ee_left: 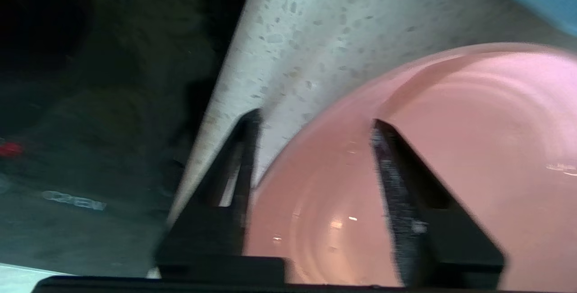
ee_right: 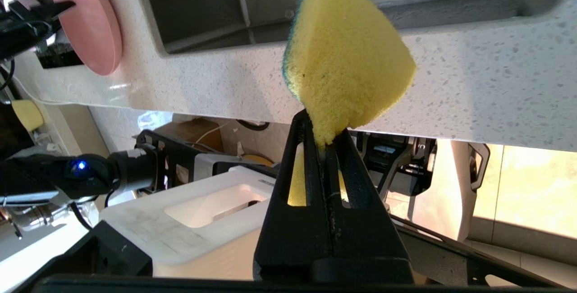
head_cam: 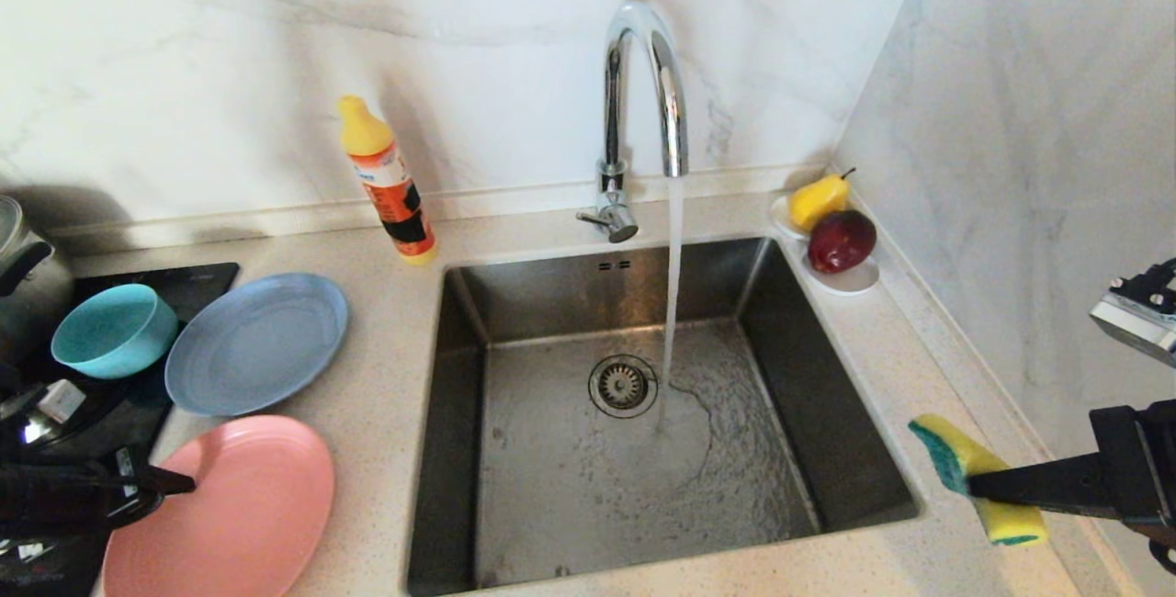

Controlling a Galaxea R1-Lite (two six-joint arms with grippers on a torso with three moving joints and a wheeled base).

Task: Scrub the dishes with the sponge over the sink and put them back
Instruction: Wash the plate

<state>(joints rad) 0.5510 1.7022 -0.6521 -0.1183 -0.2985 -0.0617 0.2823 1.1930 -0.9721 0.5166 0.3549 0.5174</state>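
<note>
A salmon-pink plate [head_cam: 248,514] lies on the counter at the front left. My left gripper [head_cam: 175,485] is at its left rim. In the left wrist view its jaws [ee_left: 315,119] stand apart, one finger over the pink plate [ee_left: 473,148] and the other just outside its edge. A grey-blue plate [head_cam: 257,340] and a teal bowl [head_cam: 110,326] sit further back. My right gripper [head_cam: 974,485] hovers over the counter right of the sink [head_cam: 808,377], shut on the sponge [head_cam: 955,459], yellow with a green side [ee_right: 347,49].
Water runs from the chrome faucet [head_cam: 643,73] into the basin near the drain. An orange detergent bottle [head_cam: 390,184] stands behind the plates. A white dish with a pear and an apple [head_cam: 850,280] sits back right. A black cooktop [head_cam: 184,280] and a pot [head_cam: 28,275] are at the left.
</note>
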